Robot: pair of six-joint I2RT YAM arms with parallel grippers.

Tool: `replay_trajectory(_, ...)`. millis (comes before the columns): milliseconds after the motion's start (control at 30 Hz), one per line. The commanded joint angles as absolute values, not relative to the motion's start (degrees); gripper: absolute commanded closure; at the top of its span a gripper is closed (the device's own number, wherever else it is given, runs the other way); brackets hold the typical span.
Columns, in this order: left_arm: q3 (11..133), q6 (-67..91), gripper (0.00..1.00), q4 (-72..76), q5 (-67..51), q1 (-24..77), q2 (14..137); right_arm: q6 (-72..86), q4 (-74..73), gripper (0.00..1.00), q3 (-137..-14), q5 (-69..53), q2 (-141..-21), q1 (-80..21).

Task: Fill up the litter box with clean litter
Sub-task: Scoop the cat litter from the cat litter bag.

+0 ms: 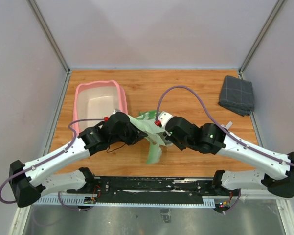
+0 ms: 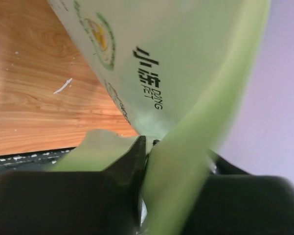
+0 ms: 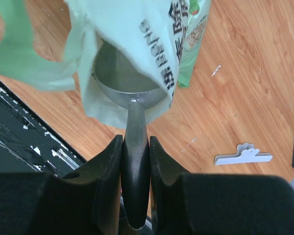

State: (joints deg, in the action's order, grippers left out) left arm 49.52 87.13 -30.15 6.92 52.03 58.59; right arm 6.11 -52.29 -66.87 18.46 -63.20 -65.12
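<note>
Two arms meet over the wooden worktop point(image 1: 186, 83), pale walls all round, and we spot a grey folded cloth point(image 1: 237, 94) far right. Far left sits the pink plastic litter box point(image 1: 99, 100), upright, cream inside. We see the right end effector point(image 3: 135, 142) pinching the grey metal scoop point(image 3: 124, 83), its bowl inside the light green printed bag point(image 2: 186, 63). The left end effector point(image 2: 147, 147) straddles the bag's edge and clamps it.
</note>
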Motion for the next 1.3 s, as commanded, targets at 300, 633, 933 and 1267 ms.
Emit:
replay_trajectory(300, 51.7, 80.5, 0.98, -37.1, -2.2, 41.8, 57.0, 6.9, -59.8, 0.99, -77.7, 24.9, -81.6, -64.4)
replay_trajectory(633, 56.8, 77.9, 0.88, -37.4, -6.2, 41.0, 61.8, 3.7, -53.6, 0.99, -82.5, 27.1, -91.0, -64.1)
replay_trajectory(933, 57.6, 72.1, 0.62, -40.3, -12.4, 29.4, 60.6, 4.6, -64.4, 0.99, -94.2, 26.3, -93.0, -62.8)
replay_trajectory(1267, 61.1, 61.9, 0.46, -42.3, -18.2, 18.2, 62.2, 8.4, -75.7, 0.99, -100.8, 23.8, -97.0, -62.3)
